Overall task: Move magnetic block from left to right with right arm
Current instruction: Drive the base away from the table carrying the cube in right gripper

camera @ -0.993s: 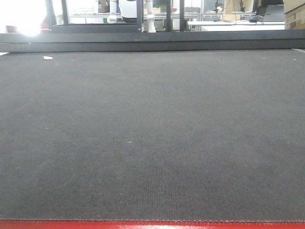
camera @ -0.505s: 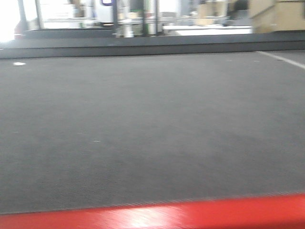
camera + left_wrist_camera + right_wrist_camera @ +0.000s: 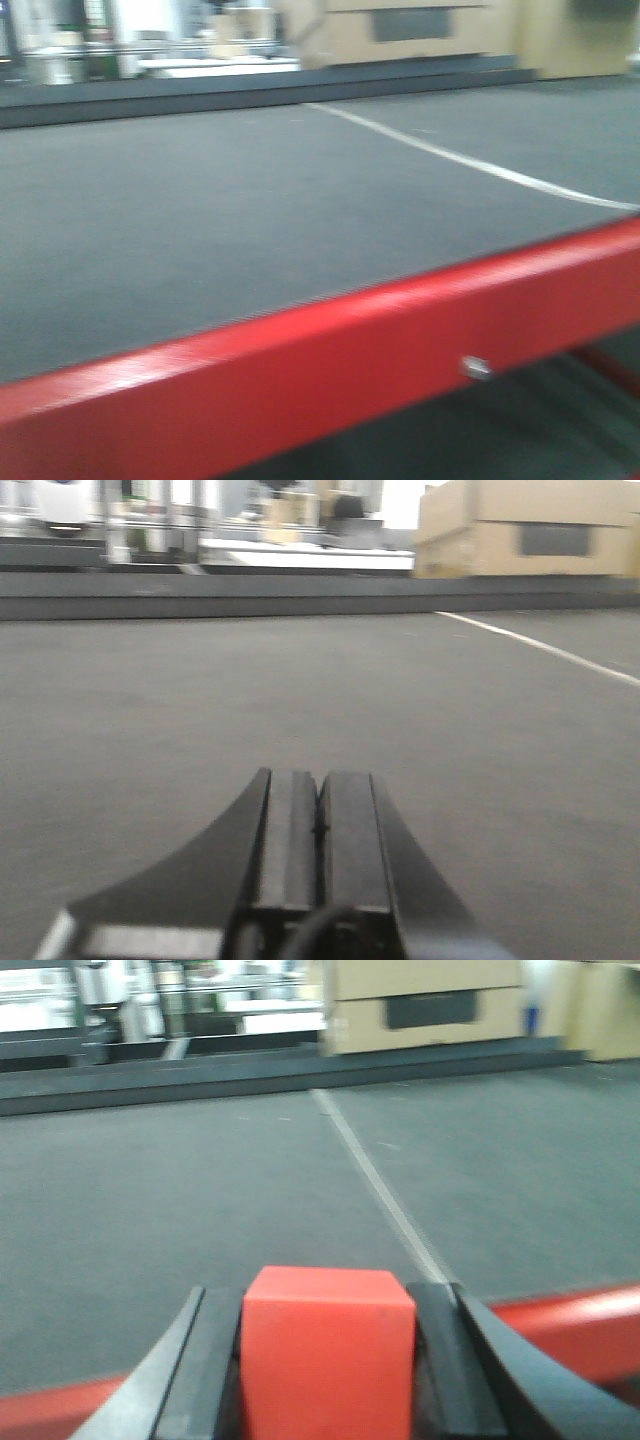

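The magnetic block [image 3: 328, 1355] was cut off at the view's near edge, its lower part unseen. A small grey spot [image 3: 476, 367] on the red rail [image 3: 300, 370] was too blurred to identify.

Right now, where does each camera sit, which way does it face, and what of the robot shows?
Front-facing: low, near the red edge, looking across the grey mat toward the white line; no robot part shows.
Left wrist: behind the left tool, shut, low over the mat.
Right wrist: behind the right tool, shut on the magnetic block.
Shared: all see the white line and cardboard box.
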`<state>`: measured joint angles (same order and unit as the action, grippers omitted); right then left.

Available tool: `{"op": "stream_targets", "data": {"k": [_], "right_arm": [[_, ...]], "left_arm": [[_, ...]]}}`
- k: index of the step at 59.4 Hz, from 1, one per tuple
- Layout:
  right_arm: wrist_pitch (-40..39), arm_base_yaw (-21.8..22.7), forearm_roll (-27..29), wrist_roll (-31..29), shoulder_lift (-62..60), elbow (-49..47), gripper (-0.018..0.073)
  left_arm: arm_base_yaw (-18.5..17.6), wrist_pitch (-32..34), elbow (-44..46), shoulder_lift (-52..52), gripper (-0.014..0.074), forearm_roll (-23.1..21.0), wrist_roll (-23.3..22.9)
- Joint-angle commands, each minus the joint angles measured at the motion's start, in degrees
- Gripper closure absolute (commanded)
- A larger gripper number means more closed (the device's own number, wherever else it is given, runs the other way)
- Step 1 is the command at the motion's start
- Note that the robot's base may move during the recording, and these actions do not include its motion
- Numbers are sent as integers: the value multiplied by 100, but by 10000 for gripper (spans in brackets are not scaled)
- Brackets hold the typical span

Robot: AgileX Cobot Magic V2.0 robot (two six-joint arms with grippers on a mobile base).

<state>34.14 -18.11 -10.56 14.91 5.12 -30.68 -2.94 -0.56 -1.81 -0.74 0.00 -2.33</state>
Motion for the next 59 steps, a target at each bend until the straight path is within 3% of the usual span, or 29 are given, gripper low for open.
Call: {"op": "stream_targets", "data": {"k": [1,59], "right_arm": [[-549,32,-100,-52,77,-137,419],[-549,32,-100,-52,77,-137,419]], "left_arm": [[-47,528,-53,-78,713,0,-38],[-47,528,-53,-78,713,0,-38]]}}
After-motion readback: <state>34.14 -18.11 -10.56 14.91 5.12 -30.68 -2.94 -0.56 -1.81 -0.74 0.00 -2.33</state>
